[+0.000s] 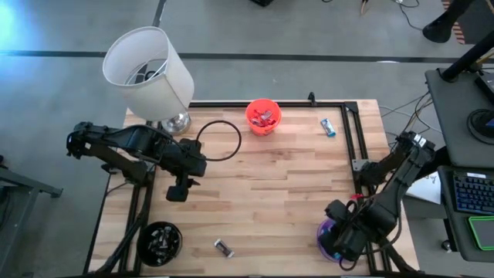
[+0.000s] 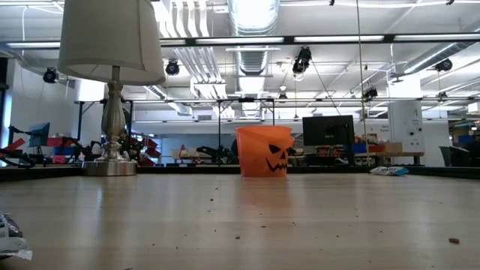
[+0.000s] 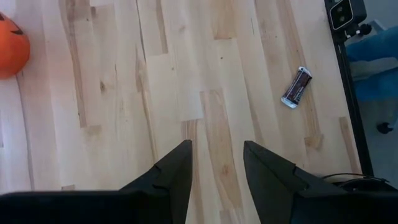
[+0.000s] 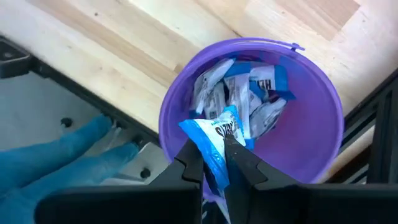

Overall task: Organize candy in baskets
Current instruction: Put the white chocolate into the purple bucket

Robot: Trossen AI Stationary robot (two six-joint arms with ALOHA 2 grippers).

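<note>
A light-blue wrapped candy (image 4: 214, 146) was pinched between the narrow fingers of the right end effector (image 4: 214, 163), which hung directly over the mouth of the purple basket (image 4: 311, 134). Below the held piece, the basket already contained a heap of blue, white and silver wrapped candies (image 4: 245, 93). In the high view this basket (image 1: 324, 234) sat beneath the right end effector (image 1: 344, 251) at the near right corner of the tabletop (image 1: 270, 185).

Well away from that end effector, across the tabletop, the left end effector (image 3: 216, 163) hovered over bare wood with its fingers parted and nothing between them. Ahead of it and off to one side lay a single dark-wrapped candy (image 3: 296, 87); in the high view that candy (image 1: 223, 247) lay near the front edge. The black basket (image 1: 160, 242), holding candies, stood beside it at the near left corner.

Farther off, at the far edge, the orange basket (image 1: 262, 116) held red-wrapped candies, and a light-blue candy (image 1: 329, 127) lay alone to its right. A white lamp (image 1: 148, 71) stood at the far left corner.
</note>
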